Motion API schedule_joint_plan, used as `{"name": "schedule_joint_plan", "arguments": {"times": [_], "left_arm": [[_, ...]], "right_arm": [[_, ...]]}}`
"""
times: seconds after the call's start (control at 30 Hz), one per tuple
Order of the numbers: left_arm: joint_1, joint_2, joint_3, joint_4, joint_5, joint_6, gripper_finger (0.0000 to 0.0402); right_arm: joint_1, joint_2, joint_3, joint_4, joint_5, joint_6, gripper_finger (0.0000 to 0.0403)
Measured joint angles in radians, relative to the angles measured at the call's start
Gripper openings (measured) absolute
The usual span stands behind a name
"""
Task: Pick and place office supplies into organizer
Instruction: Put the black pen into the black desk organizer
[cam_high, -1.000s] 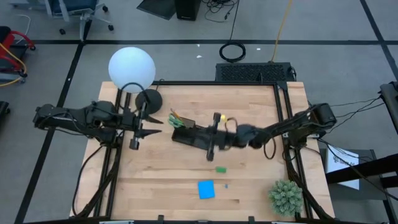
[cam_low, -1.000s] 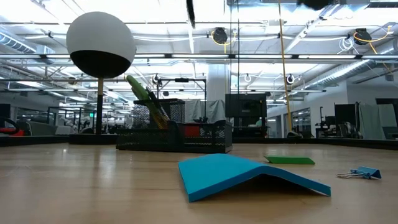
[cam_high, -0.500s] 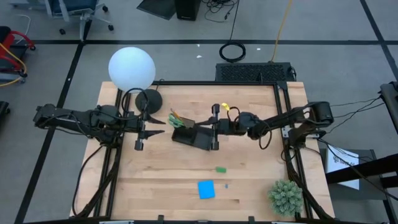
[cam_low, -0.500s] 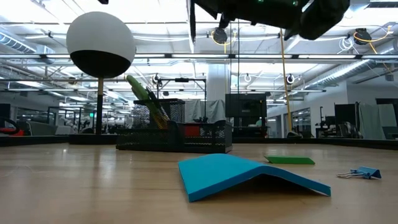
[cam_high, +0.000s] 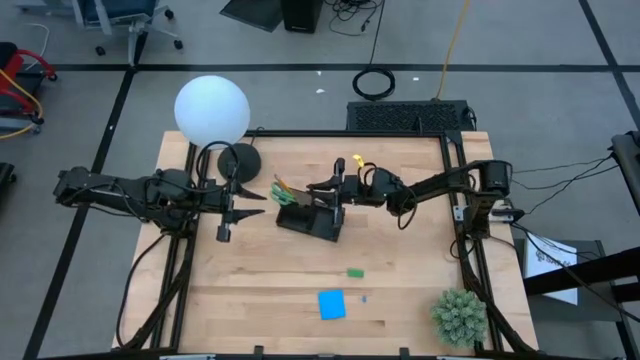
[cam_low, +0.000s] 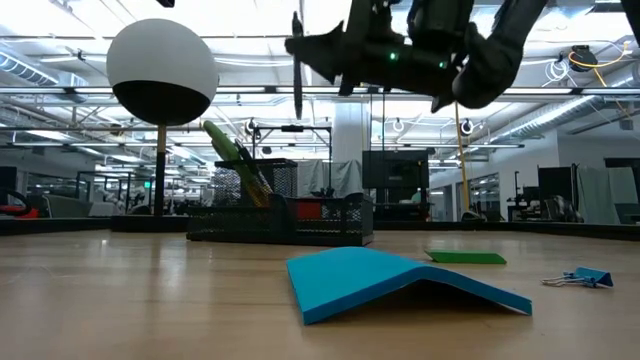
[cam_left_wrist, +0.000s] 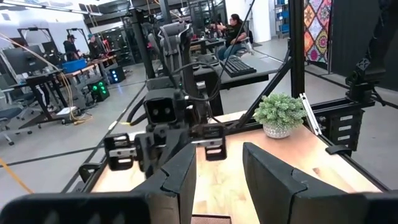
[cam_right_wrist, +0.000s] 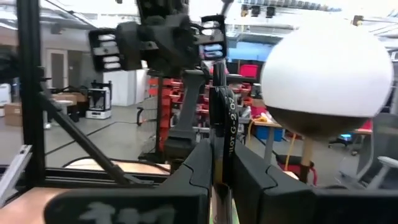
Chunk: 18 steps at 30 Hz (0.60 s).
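Observation:
The black organizer (cam_high: 305, 215) stands mid-table, and green-handled scissors (cam_high: 283, 192) lean out of its taller compartment (cam_low: 262, 185). My right gripper (cam_high: 318, 187) reaches in from the table's right. It is above the organizer and shut on a dark pen (cam_low: 297, 85). My left gripper (cam_high: 250, 205) waits open to the left of the organizer, pointing level toward it, with nothing between its fingers (cam_left_wrist: 180, 177). A blue sticky-note pad (cam_high: 331, 304), a green eraser (cam_high: 354, 271) and a small binder clip (cam_low: 580, 277) lie on the near part of the table. My right gripper pinches the pen's barrel (cam_right_wrist: 221, 134) between its two fingers, above the pen's middle. The fingers come nearly level from the table's right and lie across the pen. The pen stands upright, and its lower end (cam_low: 297, 115) hangs clear above the organizer.
A lamp with a white globe (cam_high: 211, 110) and round black base (cam_high: 240, 158) stands at the far left. A green potted plant (cam_high: 459, 316) sits at the near right corner. Bare wood lies between the organizer and the near items.
My right gripper has carried the pen toward the table's far edge and down, and it has rolled about its own axis. In the low view it has come down into sight above the organizer, with the pen still upright.

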Motion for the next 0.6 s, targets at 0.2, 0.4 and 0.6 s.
{"name": "schedule_joint_plan", "arguments": {"times": [0.2, 0.4, 0.6], "left_arm": [[0.000, 0.000, 0.000, -0.001, -0.002, -0.010, 0.0131], [0.000, 0.000, 0.000, -0.001, -0.016, -0.007, 0.0131], [0.000, 0.016, 0.000, -0.001, -0.019, -0.007, 0.0131]], "right_arm": [[-0.015, 0.029, 0.004, 0.033, -0.002, 0.001, 0.0022], [-0.019, 0.074, 0.025, 0.041, -0.023, -0.003, 0.0022], [-0.022, 0.164, 0.098, 0.056, -0.051, 0.009, 0.0022]]}}
